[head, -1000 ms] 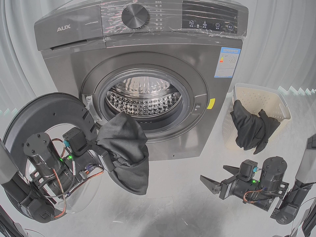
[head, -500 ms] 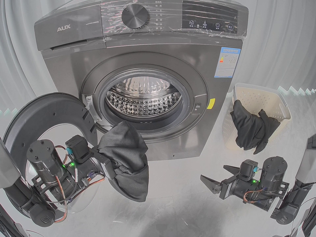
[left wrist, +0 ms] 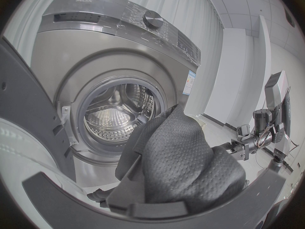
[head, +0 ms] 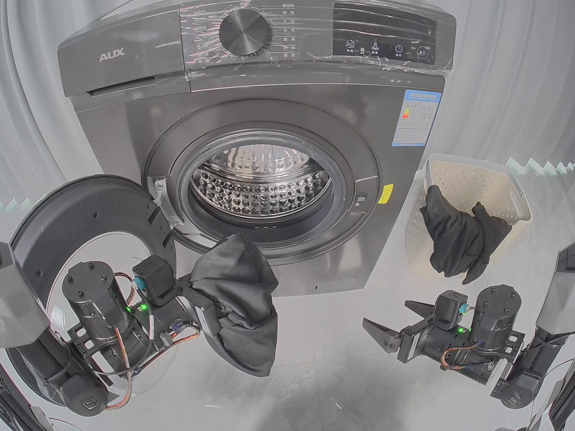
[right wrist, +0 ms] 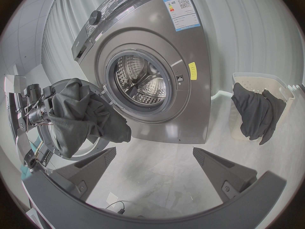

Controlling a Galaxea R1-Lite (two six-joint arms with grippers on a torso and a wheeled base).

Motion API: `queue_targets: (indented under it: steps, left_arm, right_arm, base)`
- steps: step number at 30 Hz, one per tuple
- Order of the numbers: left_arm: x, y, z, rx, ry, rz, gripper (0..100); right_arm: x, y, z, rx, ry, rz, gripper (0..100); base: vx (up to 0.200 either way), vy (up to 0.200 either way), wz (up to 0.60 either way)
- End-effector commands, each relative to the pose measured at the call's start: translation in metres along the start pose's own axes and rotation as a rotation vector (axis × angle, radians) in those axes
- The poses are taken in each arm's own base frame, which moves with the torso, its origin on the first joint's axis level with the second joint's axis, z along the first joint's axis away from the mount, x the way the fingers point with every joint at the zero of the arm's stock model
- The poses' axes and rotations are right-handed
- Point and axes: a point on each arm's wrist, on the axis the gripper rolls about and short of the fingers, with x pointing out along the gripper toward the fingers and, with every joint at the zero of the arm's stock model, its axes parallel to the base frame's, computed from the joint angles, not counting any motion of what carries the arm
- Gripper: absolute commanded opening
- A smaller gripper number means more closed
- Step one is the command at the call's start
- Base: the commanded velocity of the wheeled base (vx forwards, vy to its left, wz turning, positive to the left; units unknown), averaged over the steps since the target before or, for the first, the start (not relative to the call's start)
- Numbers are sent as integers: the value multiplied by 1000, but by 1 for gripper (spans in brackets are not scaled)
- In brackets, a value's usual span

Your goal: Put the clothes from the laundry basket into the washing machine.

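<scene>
The grey washing machine stands with its round door swung open to the left and the steel drum bare inside. My left gripper is shut on a dark grey garment, which hangs below and just left of the drum mouth. The same garment drapes over the fingers in the left wrist view. To the right of the machine, a white laundry basket has another dark garment hanging over its front rim. My right gripper is open and empty, low over the floor in front of the basket.
Pale floor lies between the two arms in front of the machine. The open door stands close behind my left arm. White curtains hang behind the machine and basket.
My left gripper has sunk and drifted slightly right with the garment, away from the drum's lower lip. The head camera shifted a little. The right arm kept still.
</scene>
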Motion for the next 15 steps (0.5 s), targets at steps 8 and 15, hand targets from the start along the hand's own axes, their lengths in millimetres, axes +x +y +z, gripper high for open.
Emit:
queue_targets:
  steps: [8,15]
  left_arm:
    - [3,-9,-7,0,27,-4,0]
    - [4,-9,-9,2,35,-2,0]
  right_arm:
    - [1,0,-3,-1,15,-3,100]
    - [1,1,-5,-3,22,1,100]
  base:
    - [0,0,0]
    - [200,0,0]
